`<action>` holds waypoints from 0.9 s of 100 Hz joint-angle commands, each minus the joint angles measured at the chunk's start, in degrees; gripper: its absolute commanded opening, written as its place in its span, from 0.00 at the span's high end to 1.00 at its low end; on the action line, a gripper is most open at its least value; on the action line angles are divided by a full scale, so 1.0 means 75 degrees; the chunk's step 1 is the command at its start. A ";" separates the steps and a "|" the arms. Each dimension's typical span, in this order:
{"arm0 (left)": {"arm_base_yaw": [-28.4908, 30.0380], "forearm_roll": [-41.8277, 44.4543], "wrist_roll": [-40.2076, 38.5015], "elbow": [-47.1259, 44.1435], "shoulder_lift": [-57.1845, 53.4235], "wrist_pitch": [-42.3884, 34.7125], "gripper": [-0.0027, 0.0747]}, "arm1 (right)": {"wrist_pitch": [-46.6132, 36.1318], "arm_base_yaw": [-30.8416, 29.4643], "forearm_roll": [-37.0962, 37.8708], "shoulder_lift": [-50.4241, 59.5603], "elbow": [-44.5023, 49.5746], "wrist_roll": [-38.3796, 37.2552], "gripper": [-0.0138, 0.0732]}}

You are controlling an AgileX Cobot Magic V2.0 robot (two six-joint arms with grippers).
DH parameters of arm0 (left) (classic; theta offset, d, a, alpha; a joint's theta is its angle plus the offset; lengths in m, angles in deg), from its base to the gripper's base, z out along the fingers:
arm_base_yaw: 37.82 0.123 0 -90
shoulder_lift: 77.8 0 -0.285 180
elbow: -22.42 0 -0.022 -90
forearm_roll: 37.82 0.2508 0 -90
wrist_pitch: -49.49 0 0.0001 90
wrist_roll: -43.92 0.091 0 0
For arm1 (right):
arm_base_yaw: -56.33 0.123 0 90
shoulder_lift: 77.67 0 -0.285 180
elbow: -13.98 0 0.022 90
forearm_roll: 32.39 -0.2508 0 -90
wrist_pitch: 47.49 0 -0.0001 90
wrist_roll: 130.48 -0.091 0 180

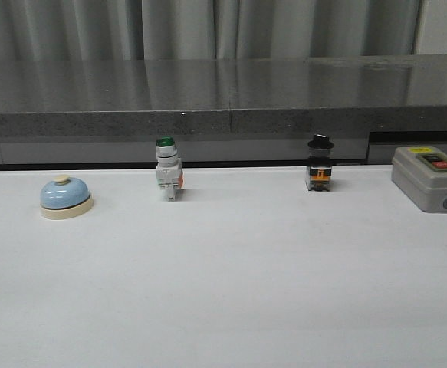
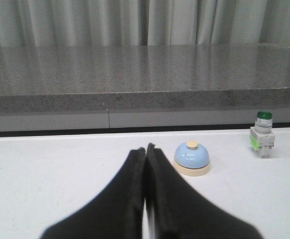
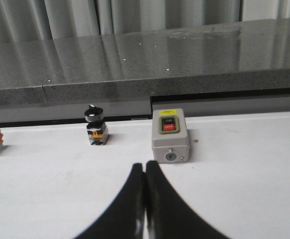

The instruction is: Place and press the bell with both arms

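The bell sits on the white table over at the far left, upright, with nothing touching it. The left gripper has its fingers pressed together and empty, near the bell, and the right gripper is the same — closed on nothing, in front of the grey switch box. The green-capped switch and black-knob switch stand between them.

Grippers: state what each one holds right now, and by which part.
Nothing is held. The left gripper and right gripper are both shut on nothing; the bell sits untouched on the table.
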 commanded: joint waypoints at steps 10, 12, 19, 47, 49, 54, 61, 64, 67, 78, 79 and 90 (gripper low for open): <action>0.0031 -0.0080 -0.0066 -0.0326 -0.0212 -0.0657 0.99 | -0.0644 -0.0061 0.0018 0.0115 -0.0109 0.0031 0.91; 0.0031 -0.0080 -0.0066 -0.0326 -0.0212 -0.0657 0.99 | -0.0644 -0.0061 0.0018 0.0115 -0.0109 0.0031 0.91; 0.0031 -0.0080 -0.0066 -0.0326 -0.0212 -0.0657 0.99 | -0.0644 -0.0061 0.0018 0.0115 -0.0109 0.0031 0.91; 0.0031 -0.0104 -0.0066 -0.0190 -0.0212 -0.0737 0.99 | -0.0644 -0.0061 0.0018 0.0115 -0.0109 0.0031 0.91; 0.0031 -0.0128 -0.0066 -0.0126 -0.0212 -0.0722 0.99 | -0.0644 -0.0061 0.0018 0.0115 -0.0109 0.0031 0.91; 0.0031 -0.0316 -0.0066 0.0079 -0.0212 -0.0687 0.99 | -0.0644 -0.0061 0.0018 0.0115 -0.0109 0.0031 0.91; 0.0031 -0.0452 -0.0066 0.0521 -0.0112 -0.0516 0.99 | -0.0644 -0.0061 0.0018 0.0115 -0.0109 0.0031 0.91; 0.0031 -0.0453 -0.0066 0.0791 -0.0036 -0.0431 0.99 | -0.0644 -0.0061 0.0018 0.0115 -0.0109 0.0031 0.91; 0.0031 -0.0453 -0.0066 0.1021 0.0092 -0.0329 0.99 | -0.0644 -0.0061 0.0018 0.0115 -0.0109 0.0031 0.91; 0.0031 -0.0453 -0.0066 0.2053 0.0699 0.0317 0.99 | -0.0644 -0.0061 0.0018 0.0115 -0.0109 0.0031 0.91; 0.0031 -0.0453 -0.0066 0.2122 0.0799 0.0417 0.99 | -0.0644 -0.0061 0.0018 0.0115 -0.0109 0.0031 0.91; 0.0031 -0.0453 -0.0066 0.3180 0.1639 0.1313 0.99 | -0.0644 -0.0061 0.0018 0.0115 -0.0109 0.0031 0.91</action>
